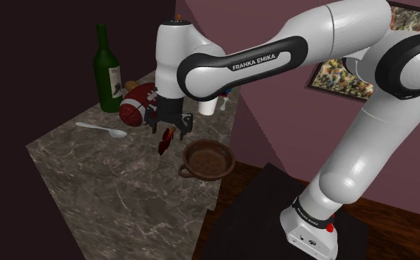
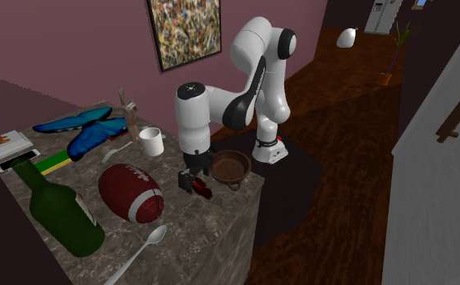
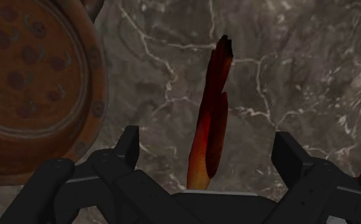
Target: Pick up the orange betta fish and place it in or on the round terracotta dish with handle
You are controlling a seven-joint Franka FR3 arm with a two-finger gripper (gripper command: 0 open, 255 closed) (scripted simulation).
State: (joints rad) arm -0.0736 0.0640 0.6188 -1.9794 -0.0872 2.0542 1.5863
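Observation:
The orange-red betta fish (image 3: 210,130) is a thin upright sliver on the marble counter (image 1: 105,185). It stands between my gripper's (image 3: 206,143) fingers, which are set wide apart and do not touch it. In the shoulder view the fish (image 1: 164,143) pokes out just below the open gripper (image 1: 168,130). In the second exterior view the fish (image 2: 203,191) sits at the foot of the gripper (image 2: 192,181). The round brown terracotta dish with a handle (image 1: 209,159) (image 2: 231,167) (image 3: 33,89) rests close beside the fish, near the counter's edge.
A red football (image 1: 137,108) (image 2: 130,193), a green wine bottle (image 1: 106,68) (image 2: 58,215), a spoon (image 1: 102,130) (image 2: 138,248) and a white mug (image 2: 151,142) share the counter. A blue butterfly figure (image 2: 87,129) lies further back. The counter drops off just past the dish.

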